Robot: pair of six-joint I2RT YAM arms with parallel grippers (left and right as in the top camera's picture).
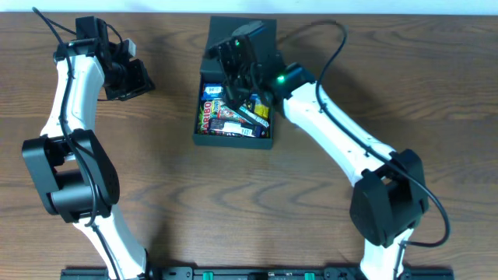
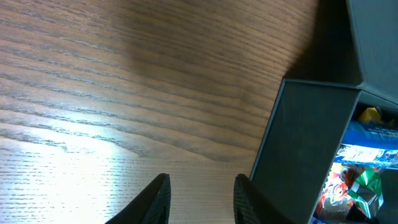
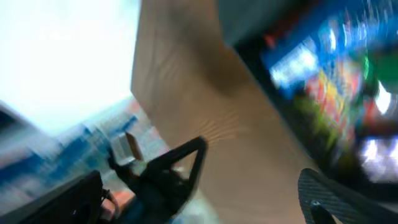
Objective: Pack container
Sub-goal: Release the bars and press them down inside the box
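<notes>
Here, the left claw (image 1: 128,78) hangs near the far-left corner of the table (image 1: 311,202), slightly parted and empty. The box (image 1: 233,141) sits mid-table by the far edge, holding packets (image 1: 226,117). The right claw (image 1: 243,89) is above it, spread wide and empty.

Robotics lab or test bench, by the fittings. Two white-and-black jointed arms, left arm (image 1: 74,101) and right arm (image 1: 342,140), rise from a black mounting rail (image 1: 257,274) at the table edge, well behind both claws. A wood-grain tabletop (image 1: 179,202) lies under the left claw (image 2: 200,202) and around the right claw (image 1: 236,82). Loose black cables (image 1: 343,39) loop beside the right claw, and a green status light (image 1: 278,78) glows just behind it. A pale wall strip (image 1: 389,6) runs beyond the claws. The right wrist view is blurred: bright white and blue shapes past the table edge, unidentifiable.
</notes>
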